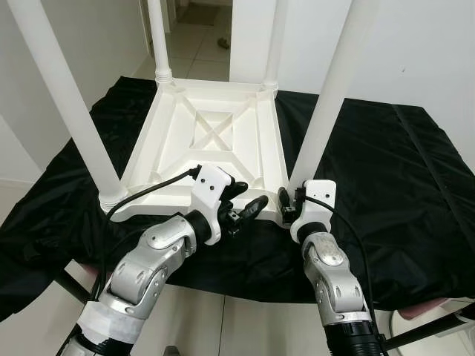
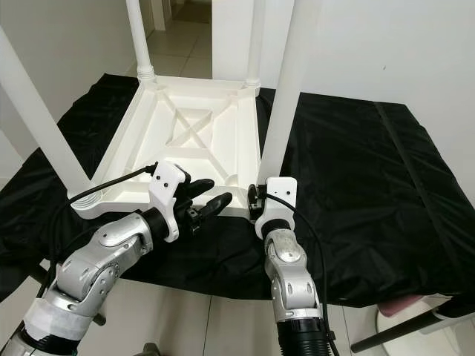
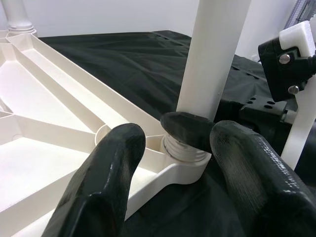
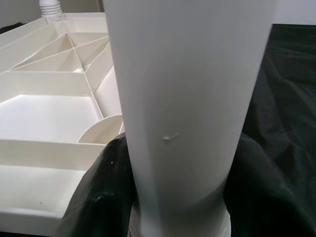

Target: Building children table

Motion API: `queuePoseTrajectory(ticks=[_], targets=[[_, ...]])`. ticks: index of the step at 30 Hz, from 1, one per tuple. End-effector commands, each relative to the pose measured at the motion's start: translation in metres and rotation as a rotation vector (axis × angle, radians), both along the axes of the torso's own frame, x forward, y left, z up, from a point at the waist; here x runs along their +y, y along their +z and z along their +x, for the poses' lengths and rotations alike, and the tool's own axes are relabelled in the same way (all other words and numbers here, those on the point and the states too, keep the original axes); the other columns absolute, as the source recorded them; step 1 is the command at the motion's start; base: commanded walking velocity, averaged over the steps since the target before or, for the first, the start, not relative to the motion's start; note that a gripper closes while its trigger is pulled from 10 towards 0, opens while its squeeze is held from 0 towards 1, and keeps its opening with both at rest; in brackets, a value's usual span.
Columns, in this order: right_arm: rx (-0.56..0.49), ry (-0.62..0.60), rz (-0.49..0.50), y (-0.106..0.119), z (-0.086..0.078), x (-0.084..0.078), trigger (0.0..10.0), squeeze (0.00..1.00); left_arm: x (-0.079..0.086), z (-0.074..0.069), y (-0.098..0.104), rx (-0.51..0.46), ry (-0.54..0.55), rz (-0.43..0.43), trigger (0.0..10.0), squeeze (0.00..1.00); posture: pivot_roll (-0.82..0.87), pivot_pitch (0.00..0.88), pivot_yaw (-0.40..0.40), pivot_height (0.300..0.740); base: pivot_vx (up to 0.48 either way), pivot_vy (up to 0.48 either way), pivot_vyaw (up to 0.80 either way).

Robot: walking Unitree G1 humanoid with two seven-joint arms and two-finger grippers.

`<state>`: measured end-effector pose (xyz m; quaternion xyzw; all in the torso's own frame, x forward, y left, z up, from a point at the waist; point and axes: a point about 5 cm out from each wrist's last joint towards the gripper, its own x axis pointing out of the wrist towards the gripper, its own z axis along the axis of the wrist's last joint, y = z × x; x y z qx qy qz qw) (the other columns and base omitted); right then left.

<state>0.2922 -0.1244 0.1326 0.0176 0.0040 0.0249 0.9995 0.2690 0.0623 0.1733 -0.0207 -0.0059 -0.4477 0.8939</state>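
A white plastic children's table (image 1: 215,126) lies upside down on a black cloth, its legs pointing up. My right gripper (image 1: 288,202) is shut on the base of the near right leg (image 1: 334,89), just above its threaded socket at the table's corner. In the right wrist view the leg (image 4: 187,98) stands between both black fingers (image 4: 101,195). My left gripper (image 1: 249,197) hovers open at the table's front edge, just left of that corner. In the left wrist view its fingers (image 3: 106,187) frame the leg's socket (image 3: 185,153) without touching it.
The near left leg (image 1: 67,96) and two far legs (image 1: 158,37) stand upright in their corners. The black cloth (image 1: 401,163) covers the whole work surface and drapes over its front edge. White walls and a tiled doorway (image 1: 200,30) lie beyond.
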Motion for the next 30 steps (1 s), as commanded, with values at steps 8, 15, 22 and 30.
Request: queuePoseTrajectory(ticks=[8,15,22,30], targets=[[-0.073,0.147,0.049,0.013,-0.001,-0.011,10.0,1.0,0.002,0.0,0.001,-0.013,-0.017,0.004,10.0,0.0,0.02,0.0,-0.016,0.74,0.0,0.0,0.0],[-0.076,0.357,-0.038,0.014,-0.003,-0.023,10.0,0.0,0.001,-0.001,0.001,-0.005,-0.025,0.005,10.0,0.0,0.01,0.0,-0.007,0.74,0.0,0.0,0.0],[-0.068,0.646,-0.178,0.012,0.01,-0.041,10.0,0.0,0.0,0.001,0.002,-0.009,-0.041,0.011,10.0,0.0,0.0,0.0,0.009,0.74,0.0,0.0,0.0],[-0.06,0.69,-0.2,0.009,0.025,-0.039,10.0,0.0,0.0,0.002,0.004,-0.014,-0.044,0.008,10.0,0.0,0.01,0.0,0.02,0.74,0.0,0.0,0.0]])
